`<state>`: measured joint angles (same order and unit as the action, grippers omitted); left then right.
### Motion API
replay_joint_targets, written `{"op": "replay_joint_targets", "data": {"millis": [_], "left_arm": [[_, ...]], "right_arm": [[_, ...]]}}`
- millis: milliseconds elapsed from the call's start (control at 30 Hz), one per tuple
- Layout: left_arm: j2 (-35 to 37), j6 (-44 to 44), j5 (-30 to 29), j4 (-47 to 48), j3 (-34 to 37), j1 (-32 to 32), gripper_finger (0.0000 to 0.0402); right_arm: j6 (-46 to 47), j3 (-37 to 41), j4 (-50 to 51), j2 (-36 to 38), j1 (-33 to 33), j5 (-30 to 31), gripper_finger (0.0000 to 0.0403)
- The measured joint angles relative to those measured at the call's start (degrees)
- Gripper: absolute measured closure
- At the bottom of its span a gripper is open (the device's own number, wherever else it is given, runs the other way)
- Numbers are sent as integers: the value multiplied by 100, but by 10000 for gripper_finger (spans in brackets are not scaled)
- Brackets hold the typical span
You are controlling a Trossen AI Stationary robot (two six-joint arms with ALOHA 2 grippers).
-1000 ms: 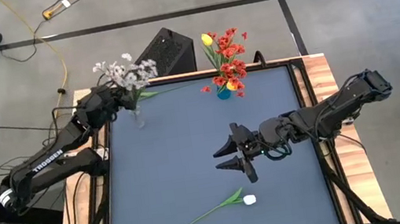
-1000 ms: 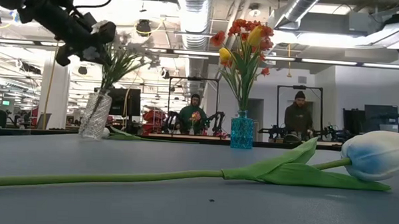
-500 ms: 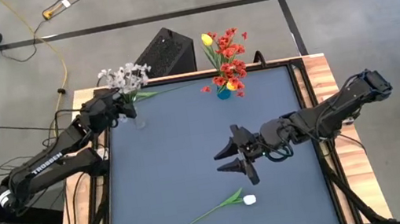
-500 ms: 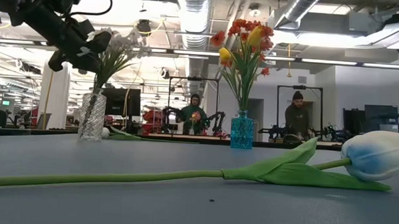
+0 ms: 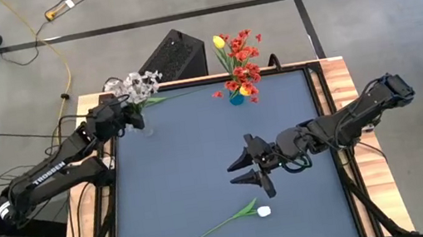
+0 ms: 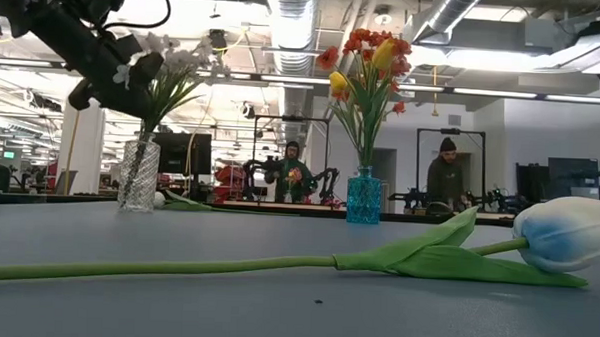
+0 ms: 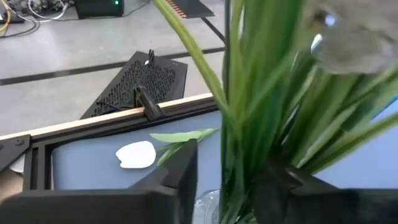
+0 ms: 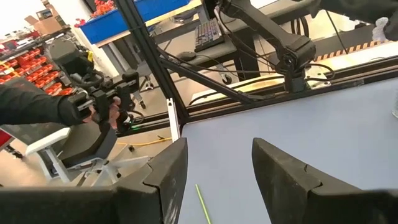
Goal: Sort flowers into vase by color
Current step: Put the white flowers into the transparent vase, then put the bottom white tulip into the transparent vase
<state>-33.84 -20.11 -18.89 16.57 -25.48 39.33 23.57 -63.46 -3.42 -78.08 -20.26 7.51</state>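
Observation:
Sprigs of tiny whitish blossoms (image 5: 137, 83) (image 6: 174, 59) stand with their green stems (image 7: 242, 143) in a clear glass vase (image 6: 140, 173) at the table's far left. My left gripper (image 5: 136, 117) (image 7: 233, 180) is open around those stems just above the vase mouth. A blue vase (image 5: 236, 96) (image 6: 363, 201) at the far edge holds red and yellow flowers (image 5: 240, 55). A white tulip (image 5: 263, 211) (image 6: 563, 233) lies flat near the front edge. My right gripper (image 5: 235, 172) (image 8: 214, 168) hovers open above mid-table. My left gripper has the bundle of stems (image 7: 249, 168) between its fingers, which come slanting down from the table's left and lie across the stems. One finger (image 7: 183, 171) stands apart from the bundle; whether the other finger (image 7: 286, 186) touches it I cannot tell.
Another white tulip (image 7: 135, 154) lies on the table behind the clear vase. A black perforated box (image 5: 177, 55) sits beyond the far edge. People show in the room behind (image 6: 292, 168), and a hand holds a controller (image 8: 99, 102). Bare blue tabletop (image 5: 192, 155) lies between the arms.
My left gripper has gone down and a little toward the table's left edge, tipping further downward, with the whitish sprigs. Their stems have sunk deeper into the clear vase and the blossoms sit lower.

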Motion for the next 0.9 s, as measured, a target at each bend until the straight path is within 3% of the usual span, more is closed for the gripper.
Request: {"op": "replay_joint_targets", "data": {"millis": [133, 300, 567, 900], "left_arm": [[195, -46, 160, 422, -251, 0, 252], [479, -50, 378, 1126, -415, 0, 227], [995, -1, 525, 2008, -736, 0, 223], [1055, -69, 538, 2211, -1126, 0, 223]], "right_arm": [[1, 0, -2, 0, -40, 0, 198], [-4, 0, -1, 0, -50, -2, 198], [-21, 0, 0, 0, -11, 0, 198], [-113, 0, 0, 0, 20, -2, 198]]}}
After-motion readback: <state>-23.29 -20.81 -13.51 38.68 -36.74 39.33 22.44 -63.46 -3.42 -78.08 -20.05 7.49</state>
